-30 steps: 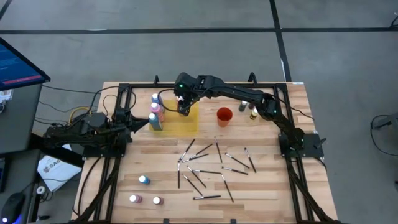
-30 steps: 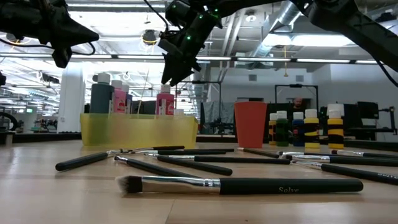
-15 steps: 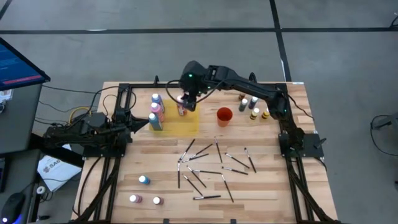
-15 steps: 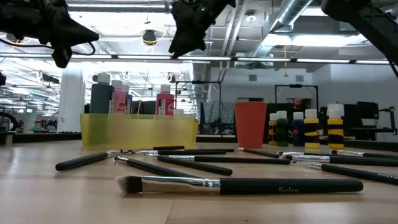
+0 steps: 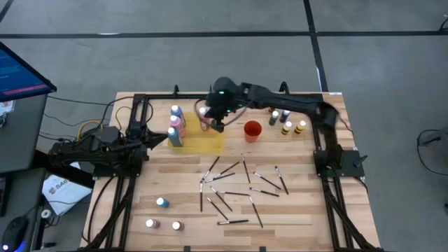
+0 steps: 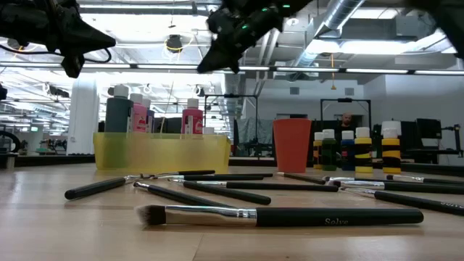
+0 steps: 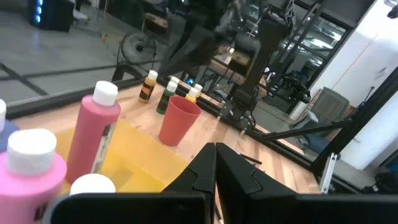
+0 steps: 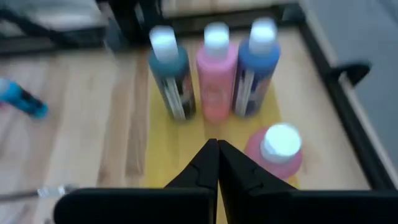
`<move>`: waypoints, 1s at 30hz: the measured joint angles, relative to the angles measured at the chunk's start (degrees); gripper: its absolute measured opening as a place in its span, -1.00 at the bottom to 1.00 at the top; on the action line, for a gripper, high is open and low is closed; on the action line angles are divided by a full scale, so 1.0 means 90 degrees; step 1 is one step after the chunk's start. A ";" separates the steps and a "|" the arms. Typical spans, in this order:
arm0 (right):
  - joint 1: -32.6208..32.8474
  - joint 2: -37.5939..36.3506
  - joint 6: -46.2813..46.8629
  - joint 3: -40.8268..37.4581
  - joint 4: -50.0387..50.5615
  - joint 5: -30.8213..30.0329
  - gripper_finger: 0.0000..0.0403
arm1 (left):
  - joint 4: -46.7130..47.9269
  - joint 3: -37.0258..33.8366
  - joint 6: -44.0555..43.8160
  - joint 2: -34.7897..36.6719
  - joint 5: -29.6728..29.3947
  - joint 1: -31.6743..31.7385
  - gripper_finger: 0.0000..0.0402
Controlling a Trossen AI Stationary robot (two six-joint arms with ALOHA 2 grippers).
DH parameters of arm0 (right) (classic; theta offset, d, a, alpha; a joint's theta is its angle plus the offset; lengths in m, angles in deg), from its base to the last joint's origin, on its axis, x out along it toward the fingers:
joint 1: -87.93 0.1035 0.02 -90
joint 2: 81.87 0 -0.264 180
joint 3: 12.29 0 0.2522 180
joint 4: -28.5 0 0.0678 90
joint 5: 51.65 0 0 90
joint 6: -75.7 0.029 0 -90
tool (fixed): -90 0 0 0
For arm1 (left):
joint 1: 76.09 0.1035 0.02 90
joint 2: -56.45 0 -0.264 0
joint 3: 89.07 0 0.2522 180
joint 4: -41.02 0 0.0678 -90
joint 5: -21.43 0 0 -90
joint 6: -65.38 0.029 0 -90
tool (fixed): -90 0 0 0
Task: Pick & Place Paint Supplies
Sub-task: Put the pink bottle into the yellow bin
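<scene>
While the right gripper point(image 5: 217, 122) hangs above the yellow tray point(image 5: 203, 138) near the table's point(image 5: 301, 210) far edge, fingers together and empty, the next bottles point(image 5: 285, 122) stand upright by the far right corner, beyond the red cup point(image 5: 252, 130). These lie on the right arm's side, so I judge it the nearer. Four bottles already stand in the tray. Brushes point(image 5: 234, 187) lie scattered mid-table. Left gripper point(image 5: 159, 138) waits beside the tray, fingers closed.

Pale planked wooden table point(image 5: 301, 217); translucent yellow plastic tray point(image 6: 163, 152); glossy plastic paint bottles point(image 8: 214, 71).
</scene>
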 joint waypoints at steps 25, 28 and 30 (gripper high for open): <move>-0.0506 0.0043 -0.0090 -0.2199 -0.2225 -0.0106 -1.00 | -0.0389 0.0000 -0.0163 0.0000 -0.0547 0.0000 -1.00; -0.0506 0.0042 -0.0104 -0.2199 -0.2351 -0.0109 -1.00 | -0.0391 0.0000 -0.0164 0.0000 -0.0574 0.0000 -1.00; -0.0475 0.0126 -0.0110 -0.2197 -0.2436 -0.0096 -1.00 | -0.0398 0.0000 -0.0165 0.0000 -0.0628 0.0000 -1.00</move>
